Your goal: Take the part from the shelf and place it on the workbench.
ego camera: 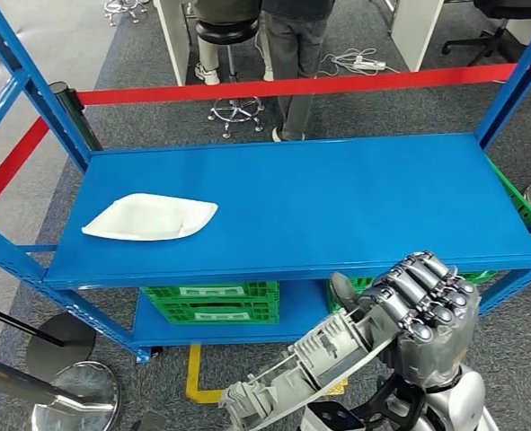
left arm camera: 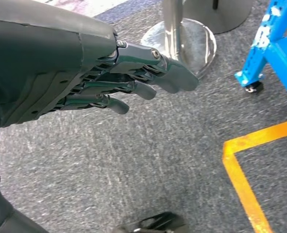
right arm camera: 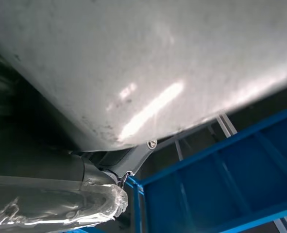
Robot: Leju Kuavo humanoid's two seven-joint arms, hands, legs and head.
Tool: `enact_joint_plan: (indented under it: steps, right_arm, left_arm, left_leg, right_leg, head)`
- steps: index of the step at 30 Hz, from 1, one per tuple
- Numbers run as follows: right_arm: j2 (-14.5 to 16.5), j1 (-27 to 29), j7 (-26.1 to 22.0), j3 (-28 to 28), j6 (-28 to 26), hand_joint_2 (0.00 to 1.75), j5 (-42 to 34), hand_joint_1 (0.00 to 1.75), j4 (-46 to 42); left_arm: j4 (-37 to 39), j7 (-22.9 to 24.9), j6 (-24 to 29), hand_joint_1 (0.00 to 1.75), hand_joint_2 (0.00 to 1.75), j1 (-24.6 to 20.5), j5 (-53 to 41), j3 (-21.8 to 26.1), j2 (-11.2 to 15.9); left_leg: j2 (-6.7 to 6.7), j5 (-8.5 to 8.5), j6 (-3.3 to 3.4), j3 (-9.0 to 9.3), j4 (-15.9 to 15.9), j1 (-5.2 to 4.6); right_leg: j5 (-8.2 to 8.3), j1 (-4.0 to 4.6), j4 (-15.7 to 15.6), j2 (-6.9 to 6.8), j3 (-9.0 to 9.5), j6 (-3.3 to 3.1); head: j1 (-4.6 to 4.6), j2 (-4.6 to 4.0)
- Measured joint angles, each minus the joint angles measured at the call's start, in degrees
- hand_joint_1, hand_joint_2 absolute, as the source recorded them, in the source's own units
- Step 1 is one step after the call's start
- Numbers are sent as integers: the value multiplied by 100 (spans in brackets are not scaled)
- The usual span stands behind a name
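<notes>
- The blue shelf (ego camera: 358,202) stands directly ahead; its upper deck runs across the head view.
- A flat white piece tapering to a point at one end lies on the left portion of that deck, with nothing touching it.
- The right hand (ego camera: 421,310) is raised in front of the deck's front edge, toward the shelf's right end, holding the part, a long light-grey moulded piece. Its fingers (ego camera: 411,292) are curled inward around the part.
- The left hand (left arm camera: 109,85) hangs low over grey carpet. Its fingers (left arm camera: 142,90) extend nearly straight, slightly apart, and hold nothing.
- Green crates (ego camera: 211,301) sit on the lower deck.
- A yellow floor line (left arm camera: 244,179) marks the carpet near the shelf foot.
- A red barrier tape (ego camera: 303,86) stretches behind the shelf; a person (ego camera: 296,54) stands beyond it beside a stool (ego camera: 230,63).
</notes>
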Motion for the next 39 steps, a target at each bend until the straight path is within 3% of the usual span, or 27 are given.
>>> enact_joint_plan:
  steps: [1, 2, 4, 5, 7, 9, 10, 12, 14, 15, 16, 17, 19, 21, 22, 24, 26, 29, 30, 31, 32, 34, 36, 37, 39]
  right_arm:
    - [0, 0, 1, 1, -1, 175, 0, 175, 13]
    - [0, 0, 1, 1, -1, 175, 0, 175, 23]
    - [0, -1, 14, 3, 0, 175, -3, 175, 31]
    - [-1, -6, 40, 7, 1, 175, -8, 175, 33]
    - [-6, -35, 134, 33, 1, 175, -37, 175, 43]
    - [-25, -67, 229, 72, 1, 175, -79, 175, 53]
    - [-38, -78, 259, 88, 0, 175, -101, 175, 56]
    - [-68, -91, 286, 112, -1, 175, -150, 175, 63]
    - [-95, -97, 295, 135, -2, 175, -217, 175, 80]
    - [-111, -94, 297, 145, -2, 175, -253, 175, 91]
    - [-123, -93, 301, 153, -2, 175, -283, 175, 100]
    - [-134, -94, 304, 160, -1, 175, -314, 175, 107]
    - [-148, -103, 313, 174, -1, 175, -372, 175, 111]
    - [-154, -118, 319, 194, -1, 175, -412, 175, 111]
    - [-157, -121, 323, 204, -1, 175, -424, 175, 113]
    - [-163, -114, 328, 220, -1, 175, -444, 175, 115]
    - [-166, -107, 331, 228, -1, 175, -459, 175, 117]
    - [-166, -98, 361, 232, 0, 175, -490, 175, 121]
    - [-166, -93, 380, 234, 0, 175, -501, 175, 127]
    - [-166, -92, 400, 237, -1, 175, -508, 175, 133]
    - [-166, -91, 416, 240, -1, 175, -511, 175, 139]
    - [-167, -91, 436, 244, -1, 175, -513, 175, 144]
    - [-168, -94, 457, 247, -1, 175, -513, 175, 144]
    - [-168, -95, 475, 248, -1, 175, -513, 175, 144]
    - [-168, -92, 522, 251, -1, 175, -515, 175, 144]
  left_arm:
    - [0, 0, 0, 0, 175, 0, -1, 0, 1]
    - [0, 0, 1, 0, 175, -1, -1, 0, 1]
    - [0, -1, 1, 0, 175, -12, -2, 0, 5]
    - [0, -1, 1, 0, 175, -22, -2, -1, 7]
    - [0, 0, 2, 0, 175, -43, -2, -2, 10]
    - [0, 0, 2, 0, 175, -46, -1, -4, 7]
    - [0, 1, 3, 0, 175, -46, 1, -4, 4]
    - [0, 7, 3, 0, 175, -47, 4, -4, -1]
    - [0, 13, 2, 0, 175, -48, 4, -4, -1]
    - [0, 14, 2, 0, 175, -48, 4, -4, -1]
    - [0, 15, 2, 0, 175, -47, 4, -4, -1]
    - [0, 16, 2, 0, 175, -48, 4, -4, 1]
    - [0, 17, 2, 0, 175, -48, 6, -4, 3]
    - [0, 19, 2, 0, 175, -50, 9, -4, 6]
    - [0, 19, 2, 0, 175, -52, 11, -5, 8]
    - [0, 20, 4, 0, 175, -46, 15, -6, 10]
    - [1, 22, 8, 0, 175, -28, 19, -7, 10]
    - [2, 31, 14, 0, 175, -20, 27, -7, 9]
    - [2, 34, 15, 0, 175, -20, 32, -7, 9]
    - [2, 38, 15, 0, 175, -20, 39, -7, 9]
    - [2, 42, 15, 0, 175, -21, 47, -7, 9]
    - [1, 49, 17, 0, 175, -27, 56, -7, 11]
    - [0, 51, 21, 0, 175, -45, 61, -7, 20]
    - [0, 51, 24, 0, 175, -55, 63, -8, 24]
    - [0, 53, 29, 0, 175, -55, 70, -9, 26]
  left_leg:
    - [0, 53, 4, 78, 17, 2]
    - [0, 186, 16, 252, -162, 1]
    - [-4, 445, 71, 772, -883, -12]
    - [-6, 498, 102, 995, -1228, -22]
    - [-8, 482, 150, 1176, -1578, -46]
    - [4, 523, 202, 1140, -1648, -41]
    - [13, 568, 238, 1114, -1676, -31]
    - [34, 683, 312, 1023, -1707, -19]
    - [38, 790, 348, 884, -1698, -36]
    - [41, 845, 347, 811, -1694, -44]
    - [43, 900, 342, 735, -1688, -49]
    - [44, 950, 331, 661, -1678, -51]
    - [40, 1031, 293, 528, -1636, -58]
    - [33, 1097, 237, 428, -1571, -74]
    - [31, 1137, 209, 389, -1548, -79]
    - [25, 1203, 154, 328, -1516, -67]
    - [16, 985, 96, 243, -1352, -48]
    - [12, 190, 29, 12, -446, -19]
    - [12, 58, 26, -22, -153, -12]
    - [12, 64, 37, 12, -8, -10]
    - [11, 175, 59, 128, -39, -13]
    - [9, 452, 130, 605, -606, -38]
    - [5, 497, 201, 1096, -1338, -74]
    - [3, 460, 224, 1218, -1558, -90]
    - [4, 471, 256, 1230, -1694, -105]
  right_leg:
    - [40, 3, 8, 0, -62, 4]
    - [78, 5, 17, 3, -118, 11]
    - [146, 13, 31, 10, -198, 42]
    - [181, 18, 36, 11, -225, 68]
    - [257, 22, 41, 6, -269, 136]
    - [306, 17, 54, 7, -317, 212]
    - [235, 15, 112, 11, -368, 243]
    - [-177, 3, 526, 23, -540, 289]
    - [-649, -9, 1233, 25, -733, 328]
    - [-735, -11, 1497, 24, -769, 343]
    - [-701, -13, 1600, 24, -725, 355]
    - [-571, -17, 1497, 23, -579, 364]
    - [-336, -34, 813, 22, -32, 376]
    - [-355, -34, 134, 37, 436, 351]
    - [-401, -23, -22, 45, 517, 319]
    - [-371, -12, -70, 43, 462, 223]
    - [-280, -16, -73, 24, 373, 113]
    - [-112, 0, -67, 8, 183, 27]
    - [-55, 11, -58, 6, 106, 21]
    - [-3, 22, -44, 6, 24, 21]
    - [45, 32, -26, 8, -57, 23]
    - [129, 45, 9, 13, -191, 39]
    - [213, 58, 27, 13, -274, 83]
    - [259, 57, 29, 9, -302, 113]
    - [352, 48, 20, 0, -342, 184]
  head:
    - [-1, 0]
    - [-1, 0]
    - [-2, 0]
    - [1, 0]
    - [3, 0]
    - [3, 0]
    - [9, 0]
    - [29, 0]
    - [45, 0]
    - [44, 0]
    - [44, 0]
    - [44, 0]
    - [45, 0]
    - [41, 0]
    - [38, 0]
    - [41, 0]
    - [32, 0]
    - [1, 0]
    - [-1, 0]
    - [-1, 0]
    - [-2, 0]
    - [-1, 0]
    - [3, 0]
    - [3, 0]
    - [5, 0]
